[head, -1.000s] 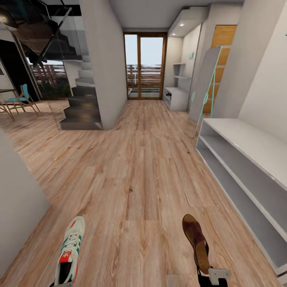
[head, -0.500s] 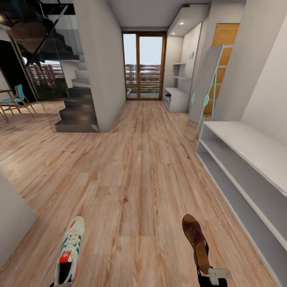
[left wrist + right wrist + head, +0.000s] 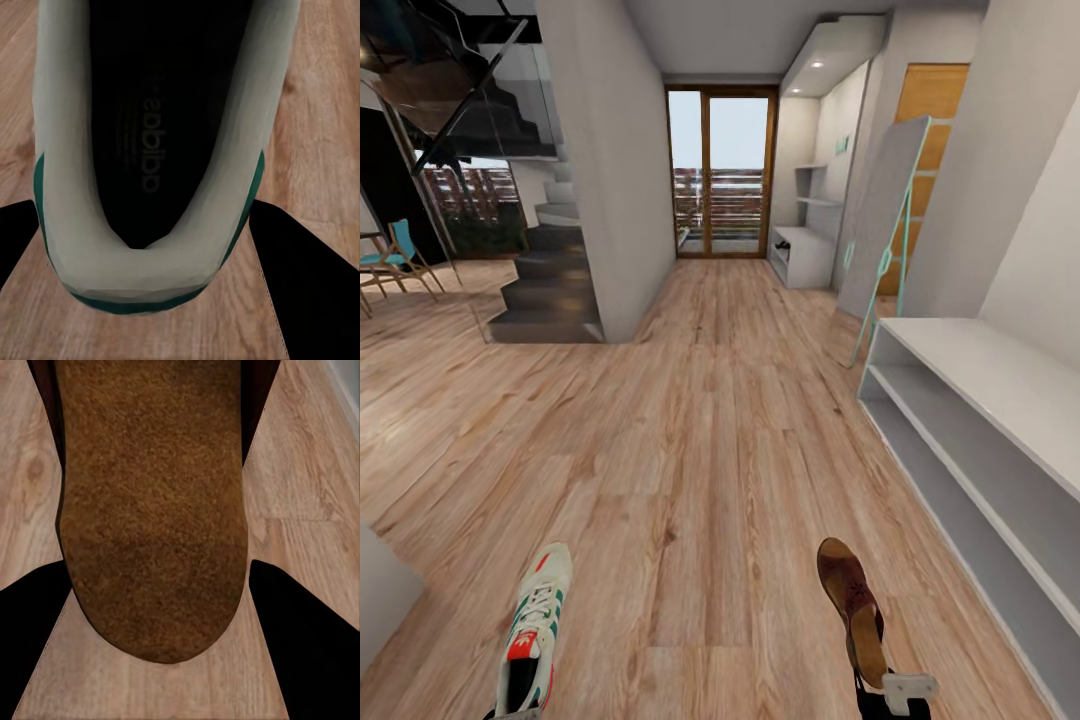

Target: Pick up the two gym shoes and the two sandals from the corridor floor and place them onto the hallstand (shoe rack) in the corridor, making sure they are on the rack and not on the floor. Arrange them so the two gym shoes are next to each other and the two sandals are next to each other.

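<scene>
Head view: one gym shoe (image 3: pixel 532 635) at lower left and one sandal (image 3: pixel 853 608) at lower centre-right, each carried above the corridor floor (image 3: pixel 700 430); left gripper (image 3: pixel 150 247) clamps the shoe's heel, right gripper (image 3: pixel 154 607) the sandal's; hallstand (image 3: pixel 980 430) at right stands bare, so nothing appears placed yet.

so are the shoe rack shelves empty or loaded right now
Empty, as far as shown: the hallstand top and both open shelves are bare in the head view; its near end runs out of frame.
</scene>
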### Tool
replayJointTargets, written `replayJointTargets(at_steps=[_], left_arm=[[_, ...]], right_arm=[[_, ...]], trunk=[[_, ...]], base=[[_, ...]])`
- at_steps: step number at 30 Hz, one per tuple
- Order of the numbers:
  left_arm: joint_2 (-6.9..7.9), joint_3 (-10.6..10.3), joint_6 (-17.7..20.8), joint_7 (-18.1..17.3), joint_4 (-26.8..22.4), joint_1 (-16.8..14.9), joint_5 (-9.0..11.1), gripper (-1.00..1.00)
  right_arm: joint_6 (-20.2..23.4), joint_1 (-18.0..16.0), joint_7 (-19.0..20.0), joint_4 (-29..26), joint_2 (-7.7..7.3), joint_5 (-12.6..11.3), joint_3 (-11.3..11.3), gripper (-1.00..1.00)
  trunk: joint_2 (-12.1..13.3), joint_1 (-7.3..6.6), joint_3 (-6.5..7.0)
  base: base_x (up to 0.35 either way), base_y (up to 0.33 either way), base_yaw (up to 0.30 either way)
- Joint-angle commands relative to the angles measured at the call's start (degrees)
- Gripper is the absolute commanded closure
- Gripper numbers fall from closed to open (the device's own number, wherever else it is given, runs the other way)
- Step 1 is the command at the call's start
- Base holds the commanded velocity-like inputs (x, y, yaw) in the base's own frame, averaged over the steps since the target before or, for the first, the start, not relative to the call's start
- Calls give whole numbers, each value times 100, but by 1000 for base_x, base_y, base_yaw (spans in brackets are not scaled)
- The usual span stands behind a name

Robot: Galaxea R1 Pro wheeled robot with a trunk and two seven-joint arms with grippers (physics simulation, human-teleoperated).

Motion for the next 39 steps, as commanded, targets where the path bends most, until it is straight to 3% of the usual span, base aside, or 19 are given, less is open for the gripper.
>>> replayJointTargets(at_steps=[1,39], left_arm=[[-5,52,-25,-29,2,-7,-45,100],[-10,59,-25,-29,2,-9,-48,100]], right_arm=[[-7,-4,-51,5,0,49,8,100],[-7,-4,-42,6,8,49,8,100]], trunk=[[-2,3,-3],[-2,3,47]], base=[[340,0,0],[340,0,0]])
